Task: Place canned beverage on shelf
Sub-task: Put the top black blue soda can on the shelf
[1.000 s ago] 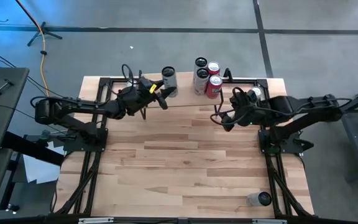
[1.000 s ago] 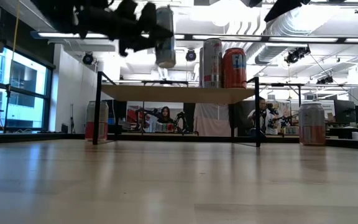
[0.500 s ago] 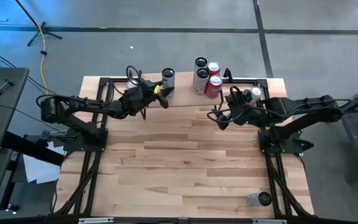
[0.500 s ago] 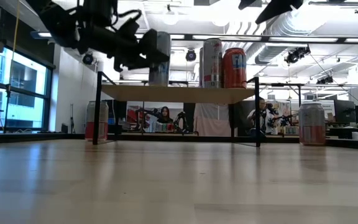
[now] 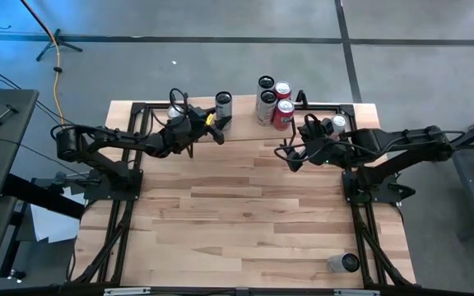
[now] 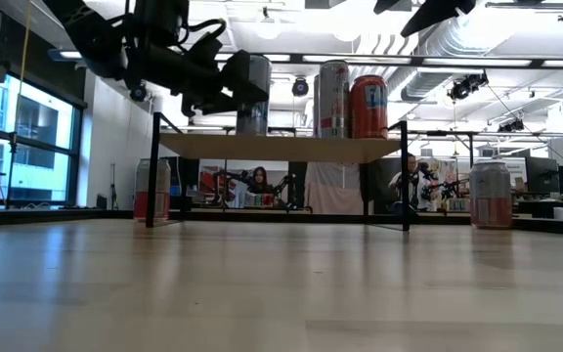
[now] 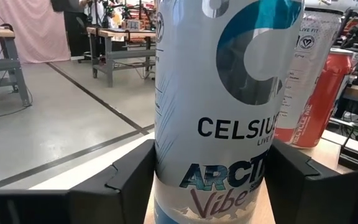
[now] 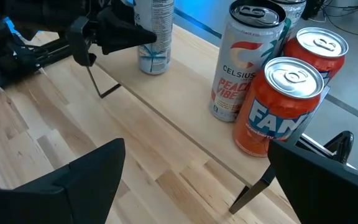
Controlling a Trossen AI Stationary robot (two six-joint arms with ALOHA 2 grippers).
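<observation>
Both arms reach forward, right gripper (image 5: 290,152) fingers spread wide.

The table (image 5: 245,222) is pale wood in jointed planks, smooth with a slight sheen (the low view shows soft reflections on it). The shelf (image 8: 185,134) has a light wood top on thin black metal legs. The cans (image 8: 277,106) are glossy printed metal with silvery or black lids. The gripper fingers (image 7: 129,180) look like matt black plastic.
</observation>
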